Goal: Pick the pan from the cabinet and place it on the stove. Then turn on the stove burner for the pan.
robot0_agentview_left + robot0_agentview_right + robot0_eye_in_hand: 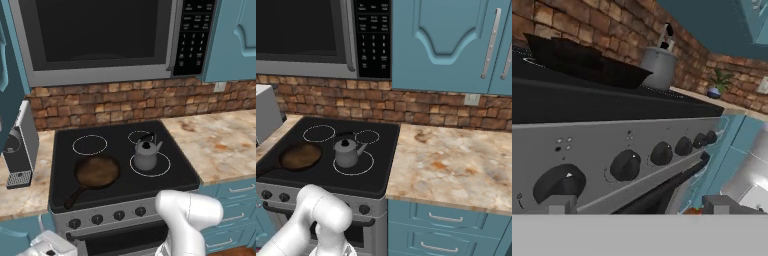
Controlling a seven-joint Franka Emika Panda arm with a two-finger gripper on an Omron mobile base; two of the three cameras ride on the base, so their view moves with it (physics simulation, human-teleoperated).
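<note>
Already the pan (97,171) sat on the near left burner of the stove (165,183), left of a grey kettle (146,154). Low before the steel front, the gripper (639,205) hung with jaws spread wide, grasping nothing, near the leftmost knob (558,183). Turning on the pan's burner seemingly remained.

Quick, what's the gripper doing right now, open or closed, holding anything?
Gripper: open, holding nothing, facing the stove knobs.
</note>
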